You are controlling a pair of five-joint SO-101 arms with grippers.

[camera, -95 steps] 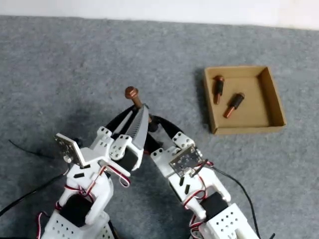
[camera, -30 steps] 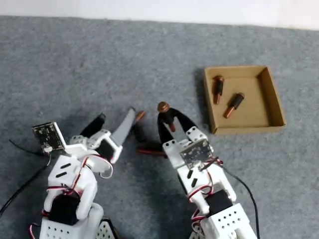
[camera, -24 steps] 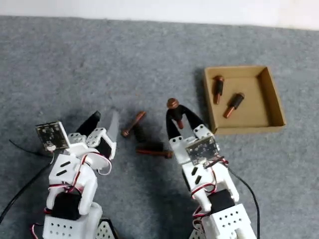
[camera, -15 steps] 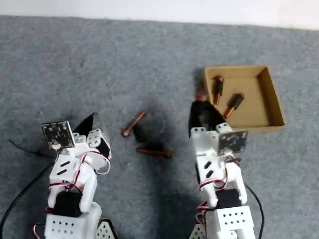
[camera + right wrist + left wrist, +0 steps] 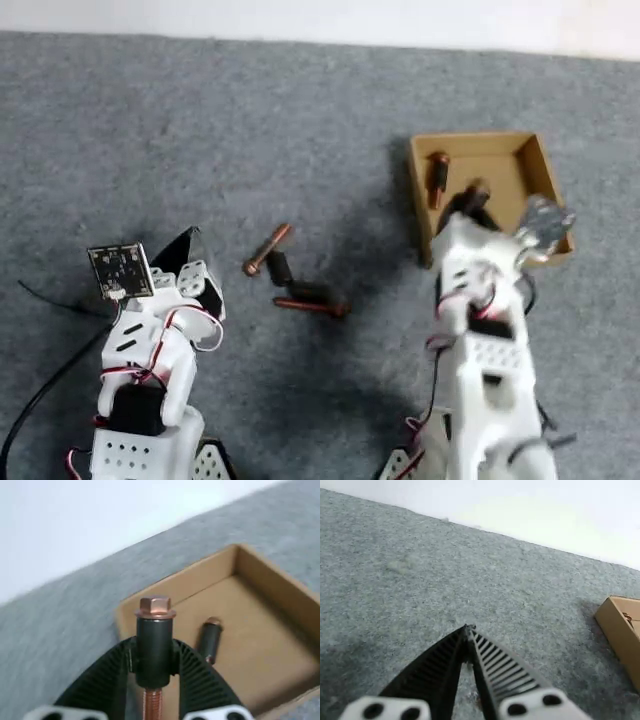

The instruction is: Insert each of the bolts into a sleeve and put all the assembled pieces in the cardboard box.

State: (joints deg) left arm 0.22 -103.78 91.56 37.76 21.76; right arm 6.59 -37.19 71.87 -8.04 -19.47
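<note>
My right gripper is shut on a black sleeve with a copper bolt through it, held upright above the cardboard box. In the high view that gripper hangs over the box near its left wall. Two assembled pieces lie inside the box, one of them seen from the right wrist. A loose bolt, a bare sleeve and a bolt with a sleeve on or against it lie on the carpet. My left gripper is shut and holds nothing, pulled back at the lower left.
Grey carpet covers the table up to a white wall at the back. The box corner shows far off in the left wrist view. Open carpet lies between the loose parts and the box.
My right arm has swung right with the bolt-and-sleeve piece, from the middle of the carpet to above the box. My left gripper let go of it, drew back and shut.
</note>
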